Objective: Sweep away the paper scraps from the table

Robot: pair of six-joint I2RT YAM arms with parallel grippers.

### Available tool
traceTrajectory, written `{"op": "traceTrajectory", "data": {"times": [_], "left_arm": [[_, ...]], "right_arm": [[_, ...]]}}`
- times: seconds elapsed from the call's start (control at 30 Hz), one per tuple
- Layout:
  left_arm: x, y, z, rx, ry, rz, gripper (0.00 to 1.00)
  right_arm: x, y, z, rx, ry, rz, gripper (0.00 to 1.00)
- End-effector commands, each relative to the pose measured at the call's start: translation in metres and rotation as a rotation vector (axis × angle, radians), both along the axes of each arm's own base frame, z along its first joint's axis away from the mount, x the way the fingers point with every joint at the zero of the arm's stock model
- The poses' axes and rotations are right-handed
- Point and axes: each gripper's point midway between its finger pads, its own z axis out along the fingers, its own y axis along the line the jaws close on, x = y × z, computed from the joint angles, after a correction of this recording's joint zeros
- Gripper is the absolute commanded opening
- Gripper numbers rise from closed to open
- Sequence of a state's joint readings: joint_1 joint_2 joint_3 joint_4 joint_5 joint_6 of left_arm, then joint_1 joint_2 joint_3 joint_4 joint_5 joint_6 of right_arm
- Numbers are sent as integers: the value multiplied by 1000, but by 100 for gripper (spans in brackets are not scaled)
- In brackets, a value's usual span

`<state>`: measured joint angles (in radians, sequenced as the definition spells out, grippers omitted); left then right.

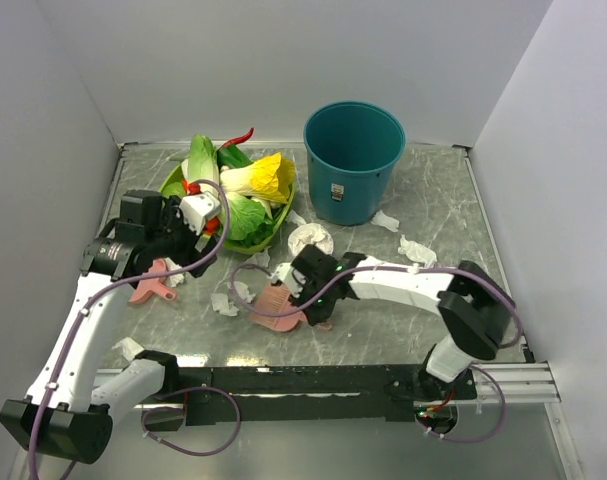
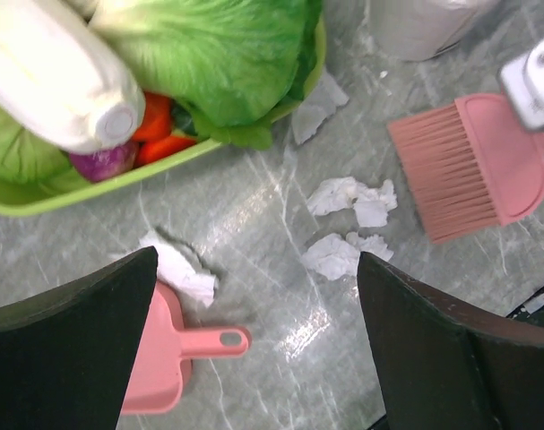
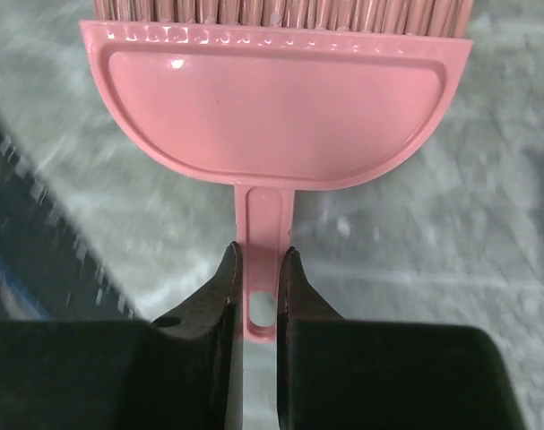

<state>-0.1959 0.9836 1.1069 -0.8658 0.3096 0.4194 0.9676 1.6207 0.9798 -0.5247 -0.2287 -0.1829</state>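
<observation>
right gripper [image 3: 256, 269] clamped on the pink brush [image 3: 280, 107] handle, left gripper [image 2: 258, 269] wide apart and empty; paper scraps [image 2: 352, 199] are small crumpled white wads lying mostly on the grey veined table [image 2: 254, 376] between brush and dustpan [image 2: 164, 358], just near-side of the green tray [image 2: 38, 202].

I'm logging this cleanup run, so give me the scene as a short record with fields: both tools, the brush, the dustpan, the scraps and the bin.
right tool: shut on the handle of the pink brush
left tool: open, empty, above the pink dustpan
pink brush: bristles pointing toward two nearby scraps
pink dustpan: lying on the table, one scrap at its edge
paper scraps: scattered over the table
teal bin: upright at the far side
green tray: holds vegetables
</observation>
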Motion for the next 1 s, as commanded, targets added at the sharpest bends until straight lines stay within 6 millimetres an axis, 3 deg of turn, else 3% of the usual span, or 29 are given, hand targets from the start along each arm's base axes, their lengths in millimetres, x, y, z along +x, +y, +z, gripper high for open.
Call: {"op": "traceTrajectory", "data": {"times": [0.0,0.17,0.23,0.27,0.4,0.67,0.83,0.97], "left_arm": [[0,-24,22,-60,-112,-174,96],[-15,-55,14,-52,-101,-394,98],[-21,-71,17,-47,-138,-485,98],[-27,-83,19,-49,-156,-545,98],[-39,-112,26,10,-279,-763,97],[-69,-157,11,49,-400,-1111,99],[-75,-167,3,38,-444,-1166,99],[-69,-180,1,28,-504,-1143,93]], "right_arm": [[11,-31,43,51,15,33,0],[17,-52,81,164,95,64,0],[20,-55,96,193,106,99,0],[7,-57,101,198,169,125,0],[13,-56,127,259,115,242,0],[14,-46,135,336,352,169,0],[28,-38,142,351,349,116,0],[34,-29,152,380,357,88,0]]}}
